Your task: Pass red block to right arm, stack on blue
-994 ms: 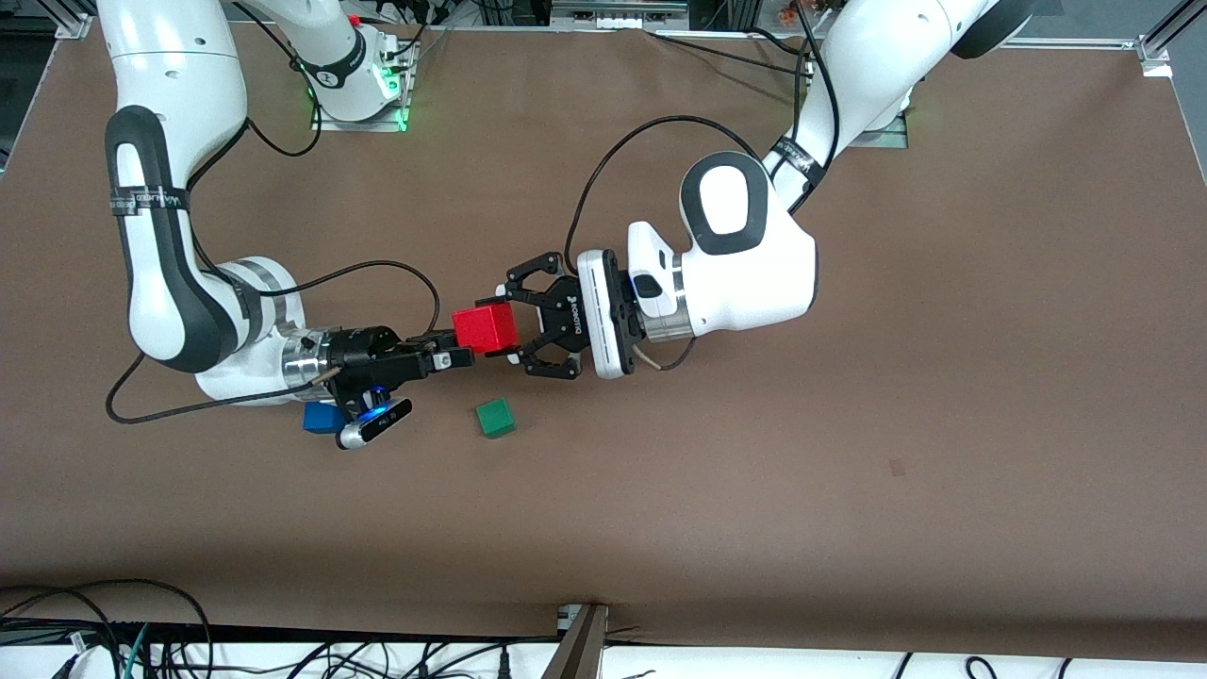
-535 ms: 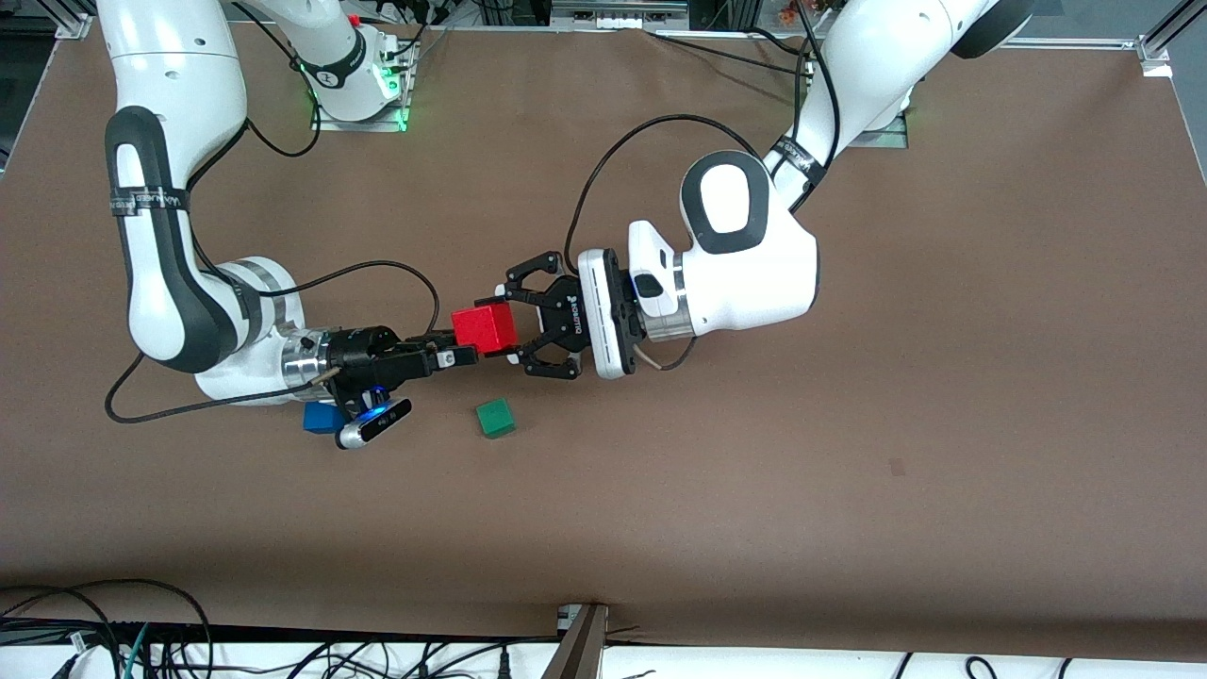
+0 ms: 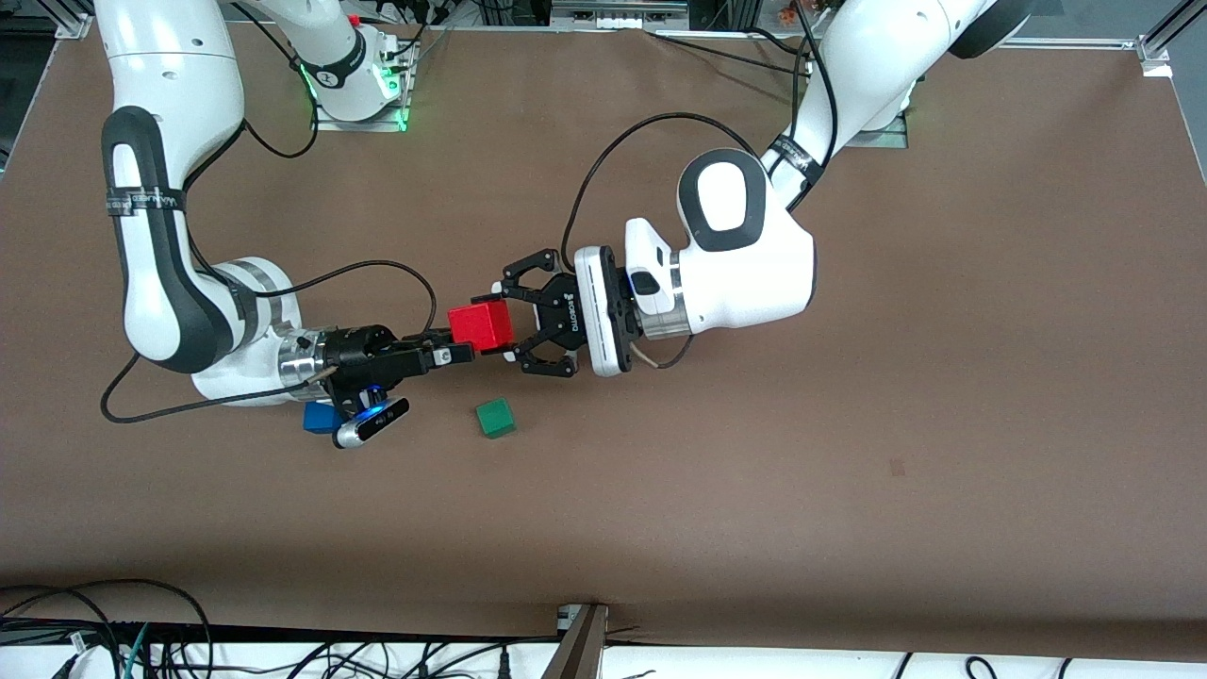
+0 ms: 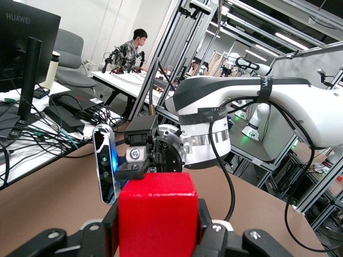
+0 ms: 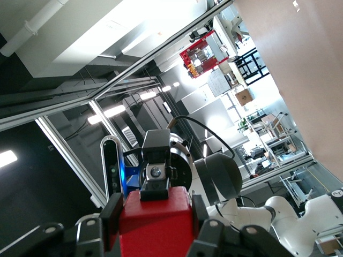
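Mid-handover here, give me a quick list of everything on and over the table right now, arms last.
red block: 1, bright red, in the air above the table between the two grippers, gripped from both ends
blue block: 1, blue, on the table under the right arm's wrist, partly hidden by it
green block: 1, green, on the table, nearer the front camera than the red block
table: 1, brown top
left gripper: 1, black linked claw, fingers shut on the red block, over mid-table
right gripper: 1, slim black, fingers shut on the red block's other end, above the table near the blue block
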You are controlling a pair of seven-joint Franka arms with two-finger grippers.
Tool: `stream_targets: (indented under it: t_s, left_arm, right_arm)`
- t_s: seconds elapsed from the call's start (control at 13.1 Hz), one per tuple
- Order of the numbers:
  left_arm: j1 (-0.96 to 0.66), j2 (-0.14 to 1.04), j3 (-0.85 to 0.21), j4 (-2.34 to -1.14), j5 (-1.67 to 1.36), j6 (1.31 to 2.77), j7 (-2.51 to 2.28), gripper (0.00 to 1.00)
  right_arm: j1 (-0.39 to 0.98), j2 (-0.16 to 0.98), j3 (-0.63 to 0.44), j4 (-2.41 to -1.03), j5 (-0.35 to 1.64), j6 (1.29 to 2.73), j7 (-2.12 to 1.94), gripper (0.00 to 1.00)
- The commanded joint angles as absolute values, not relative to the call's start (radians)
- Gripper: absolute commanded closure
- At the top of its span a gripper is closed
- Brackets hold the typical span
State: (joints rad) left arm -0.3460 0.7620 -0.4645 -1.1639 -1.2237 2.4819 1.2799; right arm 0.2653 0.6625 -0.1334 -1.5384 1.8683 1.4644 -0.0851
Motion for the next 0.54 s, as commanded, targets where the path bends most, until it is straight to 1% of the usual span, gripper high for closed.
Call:
stream_targets:
  t_s: [0.0,0.38,0.46]
  left_arm:
    - [-0.350,0.775,-0.454,-1.152,-1.249,2.484,1.292,1.00]
    - [-0.348,0.775,-0.454,-1.152,-1.249,2.484,1.290,1.00]
    - [-0.348,0.775,-0.453,-1.152,-1.246,2.482,1.292,0.88]
  right_arm:
    - [0.204,0.646,-0.132,-1.526,1.861,1.424,-0.072,0.72]
    - [0.198,0.650,-0.132,-1.525,1.861,1.424,-0.072,0.75]
    - [0.198,0.650,-0.132,-1.525,1.861,1.424,-0.072,0.77]
